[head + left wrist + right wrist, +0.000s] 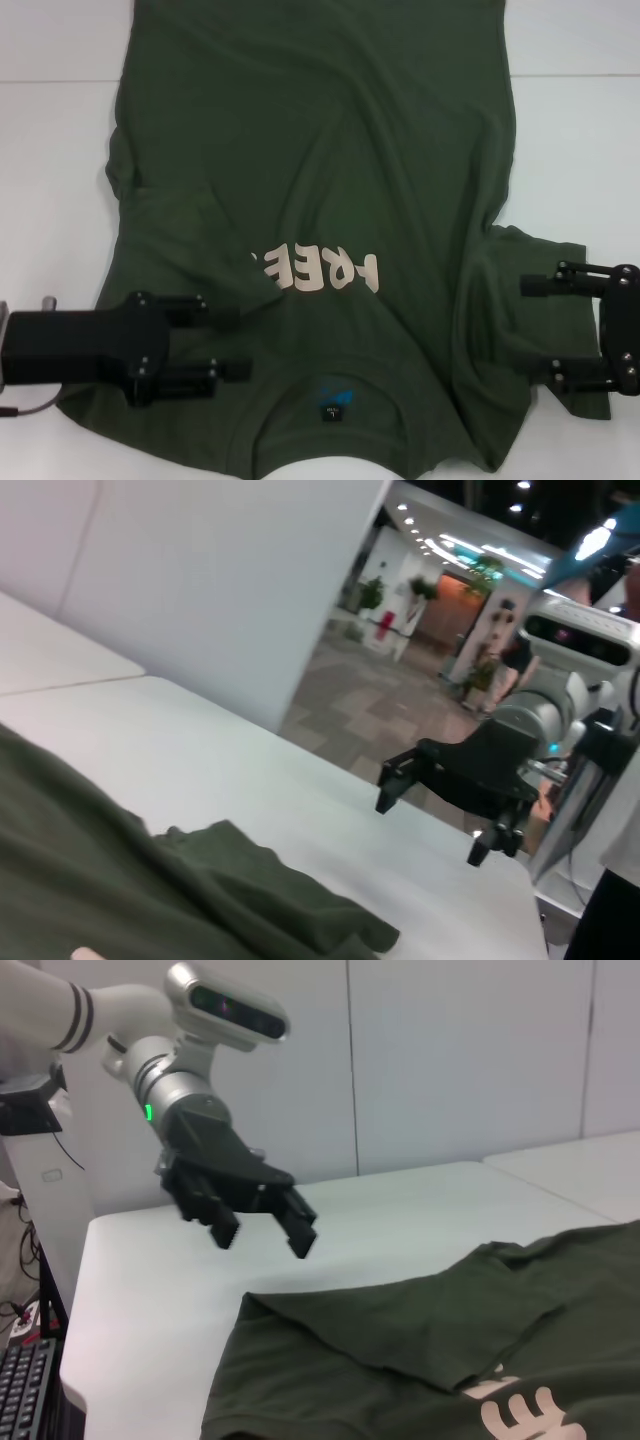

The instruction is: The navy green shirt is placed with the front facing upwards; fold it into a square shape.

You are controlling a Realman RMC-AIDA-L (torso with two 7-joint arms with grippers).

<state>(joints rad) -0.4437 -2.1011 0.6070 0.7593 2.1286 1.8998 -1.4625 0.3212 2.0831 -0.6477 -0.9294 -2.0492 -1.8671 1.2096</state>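
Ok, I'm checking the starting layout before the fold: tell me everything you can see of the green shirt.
The navy green shirt lies front up and wrinkled on the white table, collar nearest the robot, pale lettering partly hidden by a crease. It looks like soft cotton. One sleeve is folded inward onto the body. A small dark neck label shows inside the collar. The left gripper and right gripper, both open, hover over the shoulders.

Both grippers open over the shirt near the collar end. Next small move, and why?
Probably lower both to pinch cloth. The left gripper hangs open over one shoulder of the navy green shirt, the right gripper open at the other sleeve; neither holds fabric, and the shirt lies mostly flat, "FREE" up.
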